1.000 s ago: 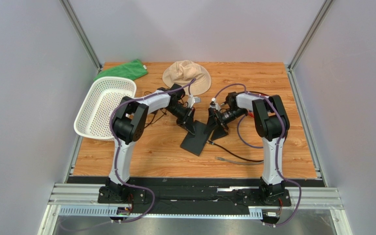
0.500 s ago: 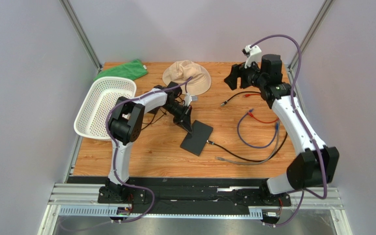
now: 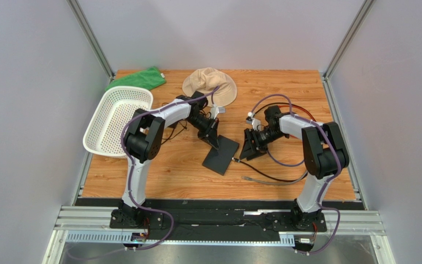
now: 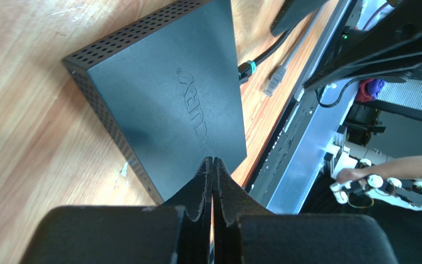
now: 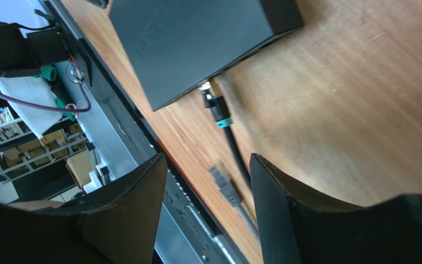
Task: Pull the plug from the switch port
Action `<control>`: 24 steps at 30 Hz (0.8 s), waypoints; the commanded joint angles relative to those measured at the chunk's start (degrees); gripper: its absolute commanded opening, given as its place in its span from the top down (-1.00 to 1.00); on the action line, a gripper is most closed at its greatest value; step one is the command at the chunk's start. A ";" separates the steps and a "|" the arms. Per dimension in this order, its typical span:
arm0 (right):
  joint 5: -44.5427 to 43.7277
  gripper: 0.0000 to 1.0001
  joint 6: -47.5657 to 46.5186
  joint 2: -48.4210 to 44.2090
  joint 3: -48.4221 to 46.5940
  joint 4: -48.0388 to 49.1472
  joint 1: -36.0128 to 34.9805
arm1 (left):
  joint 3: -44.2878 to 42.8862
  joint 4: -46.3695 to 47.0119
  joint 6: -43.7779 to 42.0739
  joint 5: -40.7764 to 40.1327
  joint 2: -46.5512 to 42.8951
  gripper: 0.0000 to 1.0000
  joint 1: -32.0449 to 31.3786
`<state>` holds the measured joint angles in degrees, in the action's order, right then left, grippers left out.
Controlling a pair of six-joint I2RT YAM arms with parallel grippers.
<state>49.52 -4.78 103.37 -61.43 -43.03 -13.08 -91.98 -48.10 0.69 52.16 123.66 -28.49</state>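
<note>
The thin, flat matte-black switch [image 3: 221, 155] lies in the middle of the wooden surface [image 3: 285, 88], between the two arms. The left end effector [image 4: 213, 168] is closed, its fingers pressed together with their tips above the switch's top by its far corner. The right end effector [image 5: 206, 159] is open and empty, just right of the switch. It hangs above the teal-collared plug [image 5: 217, 104] on a black cable [image 5: 239, 159], which meets the switch's near-right edge. A loose grey connector [image 5: 225, 190] lies beside the cable.

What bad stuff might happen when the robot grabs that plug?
The open right gripper might grab the loose grey plug lying beside the black cable instead of the plug in the switch. The shut left gripper isn't pressing on the switch yet, so the switch may twist when pulled.
</note>
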 commanded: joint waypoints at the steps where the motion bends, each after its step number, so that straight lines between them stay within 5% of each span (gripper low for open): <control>1: 0.06 -0.18 -4.89 5.16 -1.67 0.22 0.16 | -1.97 0.37 -0.16 1.01 3.07 1.00 -1.92; 9: -0.56 -0.13 -1.21 14.57 -4.49 6.55 -1.50 | -2.85 0.99 2.39 -0.22 7.12 1.00 -2.36; 24: -9.52 0.18 4.51 16.77 -5.72 6.90 -5.81 | -3.46 1.60 3.71 -1.27 9.76 1.00 -1.39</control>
<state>52.56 -0.51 116.40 -66.74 -41.19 -17.15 -94.41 -48.71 5.85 56.51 131.37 -30.22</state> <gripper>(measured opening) 0.421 0.007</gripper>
